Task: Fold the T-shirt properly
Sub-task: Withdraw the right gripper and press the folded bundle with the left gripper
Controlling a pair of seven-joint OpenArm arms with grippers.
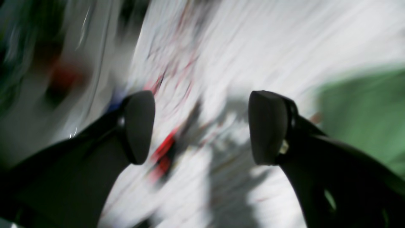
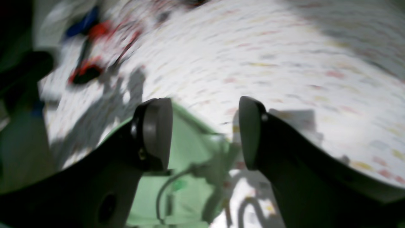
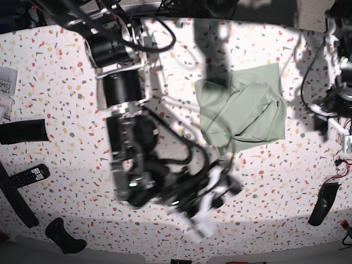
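The pale sage-green T-shirt (image 3: 242, 107) lies as a crumpled, partly folded bundle on the speckled white table (image 3: 55, 71), right of centre. My right gripper (image 2: 204, 134) is open and empty, hovering near the shirt's edge (image 2: 186, 139). In the base view it is a motion-blurred shape (image 3: 220, 187) just in front of the shirt. My left gripper (image 1: 202, 126) is open and empty above bare table, with the shirt (image 1: 364, 117) off to its right. The left arm (image 3: 336, 99) sits at the table's right edge, apart from the shirt. All views are motion-blurred.
A remote control (image 3: 25, 176), a black roll (image 3: 22, 132) and a black tool (image 3: 63, 236) lie at the left. A black object (image 3: 322, 203) and red wires (image 3: 341, 162) sit at the right edge. Cables (image 3: 165, 33) run along the back.
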